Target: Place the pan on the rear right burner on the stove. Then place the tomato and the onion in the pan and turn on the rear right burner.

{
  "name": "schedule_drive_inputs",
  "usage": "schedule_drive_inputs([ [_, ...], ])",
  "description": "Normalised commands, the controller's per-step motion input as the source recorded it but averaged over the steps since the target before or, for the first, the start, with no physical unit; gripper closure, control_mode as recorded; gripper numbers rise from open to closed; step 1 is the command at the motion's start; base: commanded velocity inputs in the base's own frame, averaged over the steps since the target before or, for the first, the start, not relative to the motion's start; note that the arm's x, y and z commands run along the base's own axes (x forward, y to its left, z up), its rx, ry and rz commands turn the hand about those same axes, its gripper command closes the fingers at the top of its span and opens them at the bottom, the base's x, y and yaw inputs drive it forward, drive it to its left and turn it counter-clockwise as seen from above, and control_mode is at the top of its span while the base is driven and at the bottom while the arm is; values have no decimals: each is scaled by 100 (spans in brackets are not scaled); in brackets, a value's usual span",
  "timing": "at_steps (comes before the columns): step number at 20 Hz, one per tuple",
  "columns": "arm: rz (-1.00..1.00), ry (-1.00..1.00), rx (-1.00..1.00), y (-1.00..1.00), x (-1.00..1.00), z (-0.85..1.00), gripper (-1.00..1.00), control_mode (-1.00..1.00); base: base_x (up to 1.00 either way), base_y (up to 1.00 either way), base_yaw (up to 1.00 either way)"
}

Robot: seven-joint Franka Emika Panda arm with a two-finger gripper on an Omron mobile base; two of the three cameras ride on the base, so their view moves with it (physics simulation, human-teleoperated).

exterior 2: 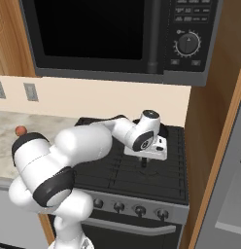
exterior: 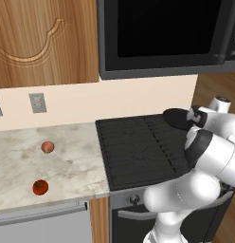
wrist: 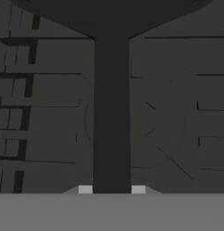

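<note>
The black pan (exterior: 178,117) hangs over the back right part of the stove (exterior: 133,152). In the hand view its straight handle (wrist: 111,113) runs up from between my fingertips to the pan's round body (wrist: 109,13), with grate bars underneath. My gripper (wrist: 111,189) is shut on that handle; from the right it points down over the grates (exterior 2: 144,163). I cannot tell whether the pan touches the rear right burner (exterior 2: 173,141). The tomato (exterior: 40,187) lies near the counter's front edge and the onion (exterior: 47,147) sits behind it.
A black microwave (exterior 2: 108,34) hangs low over the stove. A wooden panel (exterior 2: 210,146) stands close on the stove's right side. Knobs (exterior 2: 137,210) line the stove's front. The marble counter (exterior: 72,166) stretches left of the stove.
</note>
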Motion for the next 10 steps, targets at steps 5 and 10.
schedule_drive_inputs([
  [5,-7,2,0,-40,0,0,100,-100,0,0,0],
  [10,0,0,0,0,0,0,100,-100,0,0,0],
])
